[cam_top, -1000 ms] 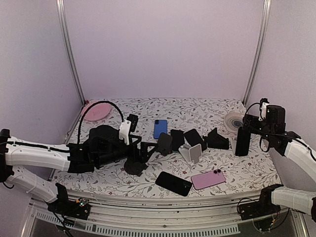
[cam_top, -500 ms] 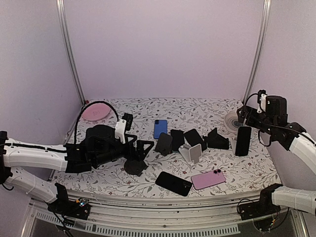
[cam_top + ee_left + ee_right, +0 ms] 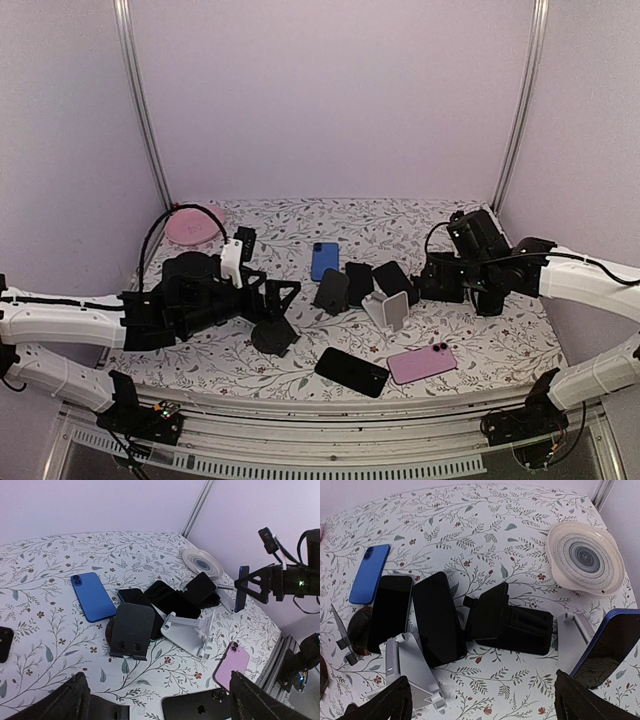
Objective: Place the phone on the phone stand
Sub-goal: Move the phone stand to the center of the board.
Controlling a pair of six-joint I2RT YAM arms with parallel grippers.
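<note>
A blue-rimmed phone (image 3: 612,647) leans upright on a white stand (image 3: 572,637) at the right; in the left wrist view this phone (image 3: 241,587) shows edge-on. My right gripper (image 3: 485,700) (image 3: 462,285) hangs open just left of it, over bare cloth in front of a black stand (image 3: 515,617). Flat on the table lie a blue phone (image 3: 323,260), a pink phone (image 3: 421,362) and a black phone (image 3: 352,371). Between them stand an empty white stand (image 3: 388,310) and a dark grey stand (image 3: 332,290). My left gripper (image 3: 160,705) (image 3: 272,300) is open and holds nothing.
Two more black phones (image 3: 437,615) lie side by side behind the white stand. A ringed bowl (image 3: 585,557) sits at the back right, a pink dish (image 3: 193,225) at the back left. A round-based black stand (image 3: 275,335) stands under my left gripper. Walls close in both sides.
My right arm has swung left and down, away from the phone leaning on its stand, toward the black stand. My left arm has drawn back a little to the left.
</note>
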